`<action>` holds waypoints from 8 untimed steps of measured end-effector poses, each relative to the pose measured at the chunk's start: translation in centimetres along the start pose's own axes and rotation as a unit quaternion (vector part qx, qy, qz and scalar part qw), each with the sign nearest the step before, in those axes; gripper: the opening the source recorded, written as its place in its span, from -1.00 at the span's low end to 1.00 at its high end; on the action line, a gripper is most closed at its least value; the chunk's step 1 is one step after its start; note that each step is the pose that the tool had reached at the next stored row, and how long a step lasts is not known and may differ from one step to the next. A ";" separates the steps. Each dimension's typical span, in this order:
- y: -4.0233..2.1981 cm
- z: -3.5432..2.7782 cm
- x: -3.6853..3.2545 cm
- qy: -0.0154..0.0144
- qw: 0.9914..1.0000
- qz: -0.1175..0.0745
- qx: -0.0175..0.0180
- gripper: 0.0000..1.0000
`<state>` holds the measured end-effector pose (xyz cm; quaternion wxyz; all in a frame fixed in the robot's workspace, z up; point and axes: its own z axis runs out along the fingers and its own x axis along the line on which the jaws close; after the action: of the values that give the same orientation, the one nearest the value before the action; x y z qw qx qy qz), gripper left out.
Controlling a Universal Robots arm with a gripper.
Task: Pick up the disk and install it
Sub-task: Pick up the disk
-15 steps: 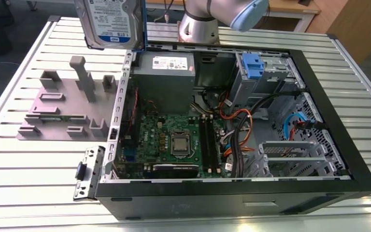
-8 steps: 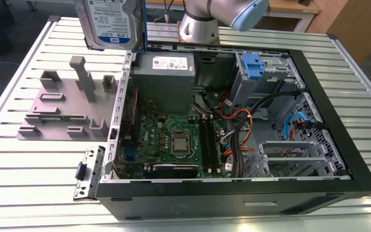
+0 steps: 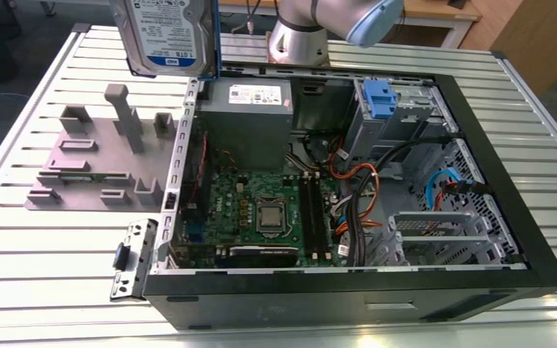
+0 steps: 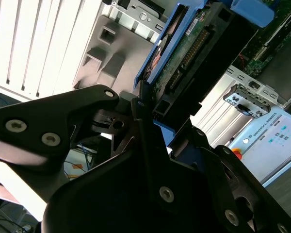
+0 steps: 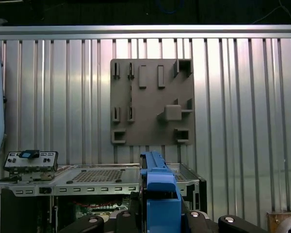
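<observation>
The disk (image 3: 165, 35) hangs upright high above the far left corner of the open computer case (image 3: 510, 239), label facing the exterior view, blue caddy edge along its right side. In the second wrist view my gripper (image 4: 153, 109) is shut on the disk (image 4: 194, 53), whose circuit-board side and blue frame run out from the black fingers (image 4: 136, 104). The first wrist view looks down along the caddy's blue edge (image 5: 157, 189), with my gripper (image 5: 157, 221) closed around it, over the case's wall (image 5: 97, 177).
Inside the case are a grey power supply (image 3: 249, 109), a motherboard (image 3: 259, 210), cables and another blue caddy (image 3: 380, 98) in the drive bay. A grey fixture plate (image 3: 95, 159) lies on the slatted table at the exterior view's left, with a small bracket (image 3: 131, 257) nearer the front.
</observation>
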<state>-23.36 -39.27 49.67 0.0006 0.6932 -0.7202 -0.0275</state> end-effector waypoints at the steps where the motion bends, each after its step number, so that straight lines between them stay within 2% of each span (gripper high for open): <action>1: -0.01 0.00 0.02 0.000 1.000 0.000 0.000 -0.27; 8: -0.04 0.02 0.20 0.000 1.000 0.000 0.000 -0.27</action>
<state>-23.32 -39.47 49.64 0.0006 0.6932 -0.7202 -0.0275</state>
